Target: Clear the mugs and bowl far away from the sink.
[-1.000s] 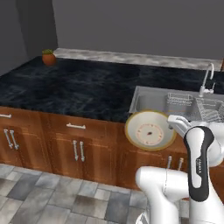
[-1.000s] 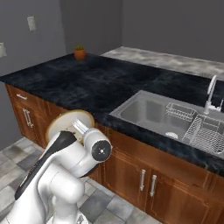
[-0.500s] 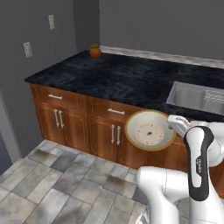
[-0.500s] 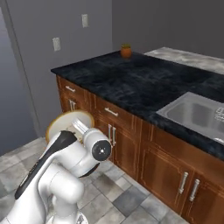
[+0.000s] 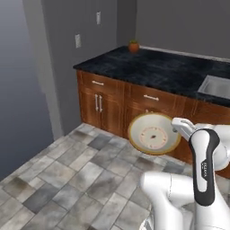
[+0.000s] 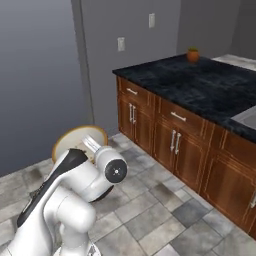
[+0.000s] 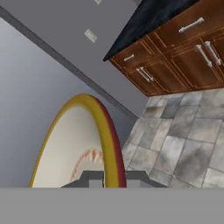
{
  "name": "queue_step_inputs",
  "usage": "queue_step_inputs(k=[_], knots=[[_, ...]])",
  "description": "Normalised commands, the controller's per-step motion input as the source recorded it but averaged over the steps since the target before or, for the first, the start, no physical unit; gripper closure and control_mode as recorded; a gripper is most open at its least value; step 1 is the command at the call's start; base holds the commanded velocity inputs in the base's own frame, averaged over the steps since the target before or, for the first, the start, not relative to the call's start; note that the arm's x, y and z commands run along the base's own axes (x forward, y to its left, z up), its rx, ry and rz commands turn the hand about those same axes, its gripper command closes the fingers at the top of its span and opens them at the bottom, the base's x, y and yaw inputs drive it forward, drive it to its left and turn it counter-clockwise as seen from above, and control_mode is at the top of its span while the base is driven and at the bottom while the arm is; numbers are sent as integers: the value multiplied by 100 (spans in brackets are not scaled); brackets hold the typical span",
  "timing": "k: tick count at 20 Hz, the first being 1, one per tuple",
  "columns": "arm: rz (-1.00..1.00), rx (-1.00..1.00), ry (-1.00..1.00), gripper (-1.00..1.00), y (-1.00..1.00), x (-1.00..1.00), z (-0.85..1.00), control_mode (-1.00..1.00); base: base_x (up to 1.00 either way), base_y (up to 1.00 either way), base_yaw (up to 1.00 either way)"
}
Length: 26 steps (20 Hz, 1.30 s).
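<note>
Tool (image 7: 107, 181): we grip the bowl (image 5: 154, 133) by its rim.
Left: we set it on the table (image 5: 166, 69); mugs next.

Cream bowl (image 5: 154, 134) up on edge, tan-yellow rim, reddish ring at its centre, a dark red band showing along the outer edge in the hand view. Countertop (image 5: 166, 69) is black with pale marbling, cabinets (image 5: 112, 101) warm reddish-brown wood with silver handles. Floor tiles (image 5: 67, 175) mottled grey; small orange pot (image 5: 133, 46) at the back.
</note>
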Motion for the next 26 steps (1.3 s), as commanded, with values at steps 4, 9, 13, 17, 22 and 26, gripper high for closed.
queue_step_inputs(k=[4, 9, 13, 17, 22, 26], knots=[[0, 0, 0, 100, 0, 0, 0, 100, -99, 28, 29], [0, 0, 0, 100, 0, 0, 0, 100, -49, 10, 37], [0, 0, 0, 100, 0, 0, 0, 100, -14, 0, 46], [0, 0, 0, 100, 0, 0, 0, 100, -6, -4, 49], [0, 0, 0, 100, 0, 0, 0, 100, -1, -20, 51], [0, 0, 0, 100, 0, 0, 0, 100, 0, -16, 48]])
